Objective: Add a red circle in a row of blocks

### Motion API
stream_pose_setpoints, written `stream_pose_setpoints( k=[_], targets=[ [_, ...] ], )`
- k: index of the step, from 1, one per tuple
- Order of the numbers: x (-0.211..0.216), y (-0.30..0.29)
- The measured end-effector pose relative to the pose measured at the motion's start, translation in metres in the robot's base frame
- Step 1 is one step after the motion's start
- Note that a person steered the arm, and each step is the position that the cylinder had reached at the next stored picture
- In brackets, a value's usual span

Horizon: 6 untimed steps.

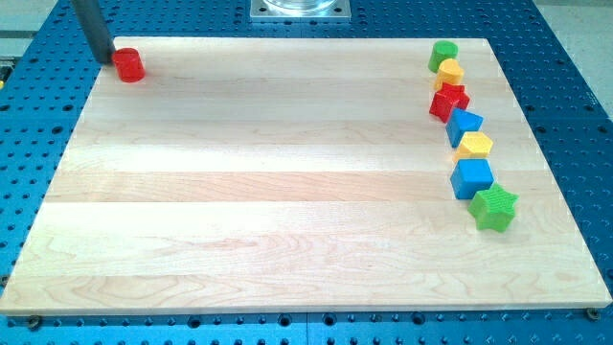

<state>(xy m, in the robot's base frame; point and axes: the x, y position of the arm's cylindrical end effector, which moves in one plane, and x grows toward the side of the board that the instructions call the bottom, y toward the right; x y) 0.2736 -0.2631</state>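
A red circle block [129, 64] sits at the board's top left corner. My tip [102, 59] is just to its left, close to or touching it. A row of blocks runs down the view's right side: a green circle [442, 55], a yellow block [449, 73], a red star-like block [448, 101], a blue block [465, 126], a yellow hexagon [473, 146], a blue cube [472, 177] and a green star [494, 207].
The wooden board [268, 192] lies on a blue perforated table [565, 86]. A metal base plate [300, 10] shows at the view's top centre.
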Motion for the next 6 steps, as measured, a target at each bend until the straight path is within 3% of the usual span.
stream_pose_setpoints(
  k=[1, 3, 4, 5, 6],
  targets=[
    [0.043, 0.123],
    [0.150, 0.276],
    [0.149, 0.240],
    [0.118, 0.201],
    [0.077, 0.217]
  ],
)
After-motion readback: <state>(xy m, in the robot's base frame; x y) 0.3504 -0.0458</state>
